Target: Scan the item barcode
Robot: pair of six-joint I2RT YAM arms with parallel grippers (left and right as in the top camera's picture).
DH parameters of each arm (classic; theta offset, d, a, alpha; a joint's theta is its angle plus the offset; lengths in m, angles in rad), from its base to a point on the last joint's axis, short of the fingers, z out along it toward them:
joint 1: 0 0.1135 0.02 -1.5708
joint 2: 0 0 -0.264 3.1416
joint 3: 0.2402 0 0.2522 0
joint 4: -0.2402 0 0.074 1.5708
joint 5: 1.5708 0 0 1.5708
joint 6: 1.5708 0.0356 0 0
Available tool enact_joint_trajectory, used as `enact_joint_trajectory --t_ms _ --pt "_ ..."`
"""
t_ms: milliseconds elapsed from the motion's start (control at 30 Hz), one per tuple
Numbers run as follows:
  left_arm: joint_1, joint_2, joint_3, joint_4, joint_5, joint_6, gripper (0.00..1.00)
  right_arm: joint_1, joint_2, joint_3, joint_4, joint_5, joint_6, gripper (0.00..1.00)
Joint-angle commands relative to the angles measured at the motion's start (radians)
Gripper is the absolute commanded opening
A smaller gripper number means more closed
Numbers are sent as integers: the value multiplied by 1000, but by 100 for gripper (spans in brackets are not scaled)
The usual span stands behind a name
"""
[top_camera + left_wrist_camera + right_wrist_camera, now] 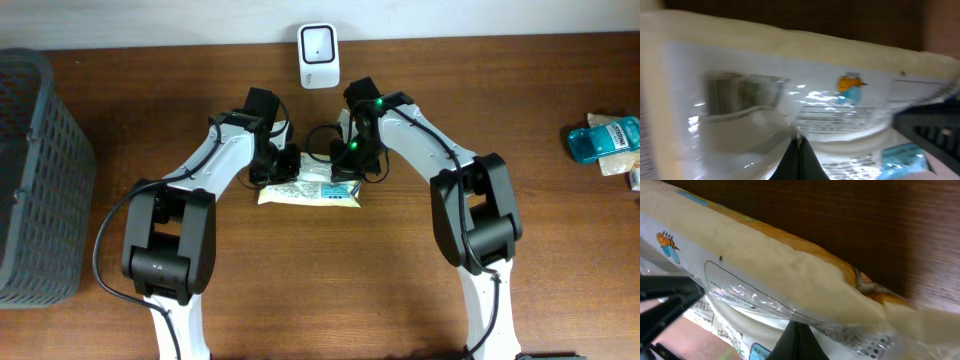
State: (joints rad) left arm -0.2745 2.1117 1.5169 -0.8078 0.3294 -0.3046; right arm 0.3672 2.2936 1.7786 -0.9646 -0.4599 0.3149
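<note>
From overhead, my left gripper (pixel 283 163) and right gripper (pixel 350 165) meet over the packet (pixel 310 193). It sits at the middle of the table (pixel 400 290), near the white scanner (pixel 318 42), and a grey basket (pixel 30 160) stands at the far left. In my left wrist view, my fingertips (pixel 790 162) are clenched on the packet's clear wrapper. In my right wrist view, the jaws are pinched tight on the wrapper's edge, with brown tabletop behind.

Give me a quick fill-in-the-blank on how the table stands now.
1. The left gripper and right gripper have jaws ____ on the packet.
2. The grey basket stands on the robot's ____ side.
3. The scanner beyond the packet is ____ in colour.
Missing words: shut; left; white.
</note>
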Motion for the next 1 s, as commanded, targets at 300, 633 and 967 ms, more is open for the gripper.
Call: enact_joint_trajectory --t_ms 300,633,967 --pt "49 -136 10 -42 -241 -24 0 -117 3 219 -183 210 -50 5" --pt "138 -290 10 -69 -355 -24 49 -124 4 396 -491 207 -147 99" --pt "248 -285 8 -172 -352 -24 99 -56 4 45 -202 15 -128 99"
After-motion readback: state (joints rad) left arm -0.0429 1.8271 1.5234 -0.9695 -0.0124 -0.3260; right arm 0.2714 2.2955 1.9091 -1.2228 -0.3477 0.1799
